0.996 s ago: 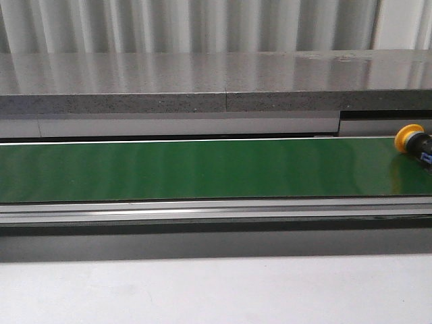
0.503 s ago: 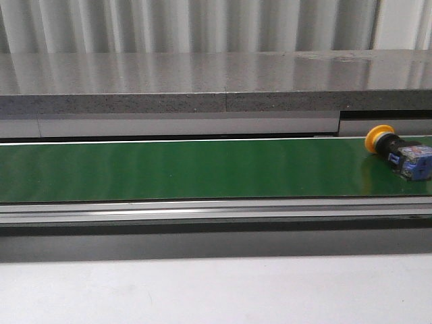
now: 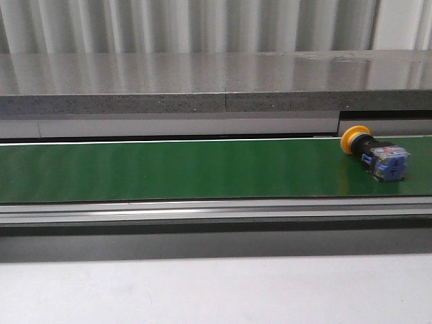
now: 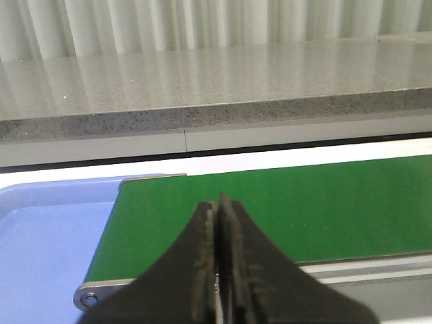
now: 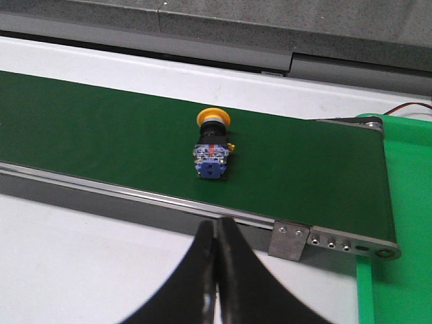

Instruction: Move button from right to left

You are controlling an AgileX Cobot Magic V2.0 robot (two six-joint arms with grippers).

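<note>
Button lay on its side near the green belt's right end, ungrasped; left fingers and right fingers clenched empty; transfer leftward remained

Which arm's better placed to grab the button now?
Right, probably. The button lies on its side on the green belt, at its right end, just ahead of the right gripper. The left gripper sees only bare belt.

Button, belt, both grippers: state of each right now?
button: lying on its side on the belt's right part, orange cap toward the far edge, blue base toward the near edge, nothing gripping it.
green conveyor belt: carrying only the button.
left gripper: shut, empty, on the near side of the belt, facing its left part.
right gripper: shut, empty, on the near side of the belt, apart from the button.
</note>
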